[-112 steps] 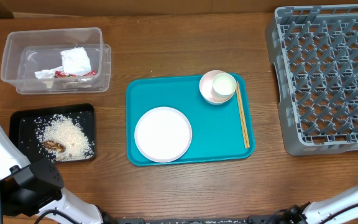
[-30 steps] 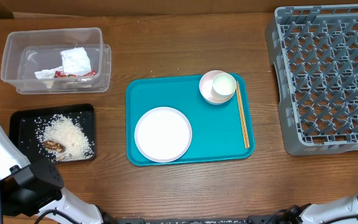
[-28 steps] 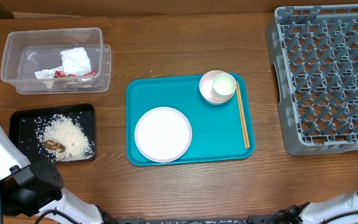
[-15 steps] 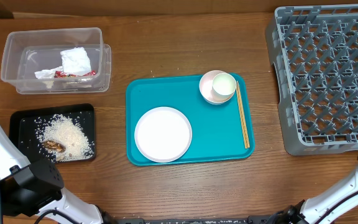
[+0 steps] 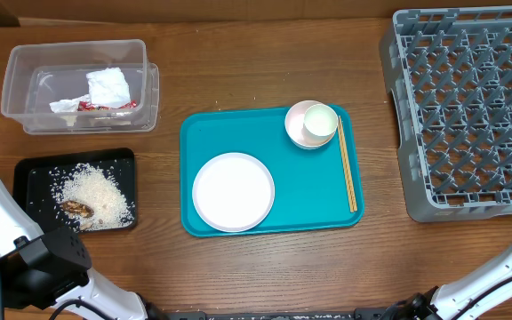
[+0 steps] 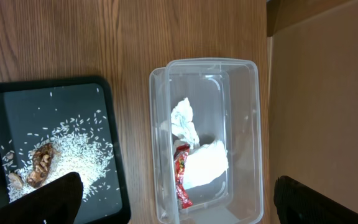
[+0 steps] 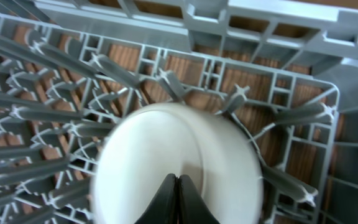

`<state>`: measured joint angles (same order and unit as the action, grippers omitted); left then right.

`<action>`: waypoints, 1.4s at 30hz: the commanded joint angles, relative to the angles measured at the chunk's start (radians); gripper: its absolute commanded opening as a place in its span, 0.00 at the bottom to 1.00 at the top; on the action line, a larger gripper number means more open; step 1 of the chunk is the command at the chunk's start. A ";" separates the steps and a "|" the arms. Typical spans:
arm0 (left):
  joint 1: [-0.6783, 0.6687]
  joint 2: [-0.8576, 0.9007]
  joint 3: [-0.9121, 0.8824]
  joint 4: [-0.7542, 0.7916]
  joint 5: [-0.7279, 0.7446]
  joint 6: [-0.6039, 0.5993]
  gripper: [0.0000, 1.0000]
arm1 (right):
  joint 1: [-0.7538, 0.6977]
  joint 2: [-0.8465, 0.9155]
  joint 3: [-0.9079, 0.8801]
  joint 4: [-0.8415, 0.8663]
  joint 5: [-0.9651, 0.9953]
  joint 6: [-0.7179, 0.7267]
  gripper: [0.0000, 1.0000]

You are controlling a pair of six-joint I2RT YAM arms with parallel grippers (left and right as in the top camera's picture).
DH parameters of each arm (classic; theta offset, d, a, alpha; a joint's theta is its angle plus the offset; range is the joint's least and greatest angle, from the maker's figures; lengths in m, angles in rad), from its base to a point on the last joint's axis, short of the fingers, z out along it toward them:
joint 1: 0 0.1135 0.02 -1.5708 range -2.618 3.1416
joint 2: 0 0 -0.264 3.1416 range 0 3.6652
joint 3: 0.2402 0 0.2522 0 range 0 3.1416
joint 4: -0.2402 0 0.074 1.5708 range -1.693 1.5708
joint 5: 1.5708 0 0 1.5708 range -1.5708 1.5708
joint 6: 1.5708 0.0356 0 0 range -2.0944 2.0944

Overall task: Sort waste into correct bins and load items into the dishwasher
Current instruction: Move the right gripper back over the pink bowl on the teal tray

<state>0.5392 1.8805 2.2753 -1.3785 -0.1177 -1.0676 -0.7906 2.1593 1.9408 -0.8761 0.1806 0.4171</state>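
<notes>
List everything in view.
plastic tub: 1, clear, far left
crumpled napkins: 2, white, tub
crinkled wrapper: 1, red, tub
shallow bin: 1, black, near left
rice grains: many, white, bin
food scrap: 1, brown, bin
serving tray: 1, teal, centre
flat plate: 1, white, tray
nested bowls: 2, whitish, tray
wooden chopsticks: 2, tan, tray
lattice dish rack: 1, grey, right
round bowl: 1, white, rack
left claw: 1, black, open
right claw: 1, black, shut

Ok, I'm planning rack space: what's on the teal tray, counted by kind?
Plate: 1
Bowls: 2, the smaller nested in the larger
Chopsticks, as one set: 1
Total: 4
</notes>
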 commanded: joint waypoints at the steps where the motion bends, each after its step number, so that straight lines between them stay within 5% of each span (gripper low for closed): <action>1: 0.003 0.005 -0.002 -0.002 -0.020 -0.011 1.00 | 0.002 -0.005 0.003 -0.022 0.015 -0.006 0.04; 11: 0.003 0.005 -0.002 -0.002 -0.020 -0.011 1.00 | 0.002 -0.080 0.004 -0.161 0.165 0.171 0.04; 17: 0.003 0.005 -0.002 -0.002 -0.020 -0.011 1.00 | 0.005 -0.219 0.004 -0.167 -0.109 0.246 0.04; 18: 0.003 0.005 -0.002 -0.002 -0.020 -0.010 1.00 | 0.005 -0.234 0.004 -0.162 -0.198 0.246 0.24; 19: 0.003 0.005 -0.002 -0.002 -0.020 -0.011 1.00 | 0.005 -0.250 0.004 -0.153 -0.328 0.246 0.74; 20: 0.003 0.005 -0.002 -0.002 -0.020 -0.010 1.00 | 0.005 -0.261 0.004 -0.150 -0.441 0.246 1.00; 24: 0.003 0.005 -0.002 -0.002 -0.020 -0.011 1.00 | 0.014 -0.272 0.003 -0.204 -0.892 0.167 1.00; 27: 0.003 0.005 -0.002 -0.002 -0.020 -0.011 1.00 | 0.068 -0.273 0.003 -0.269 -1.038 0.046 1.00; 36: 0.003 0.005 -0.002 -0.002 -0.020 -0.011 1.00 | 0.409 -0.272 0.003 -0.487 -0.850 -0.137 0.98; 42: 0.003 0.005 -0.002 -0.002 -0.020 -0.010 1.00 | 0.716 -0.267 0.003 -0.494 -0.476 -0.117 0.99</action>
<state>0.5392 1.8805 2.2753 -1.3804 -0.1177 -1.0679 -0.1890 1.8862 1.9408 -1.3705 -0.5339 0.3134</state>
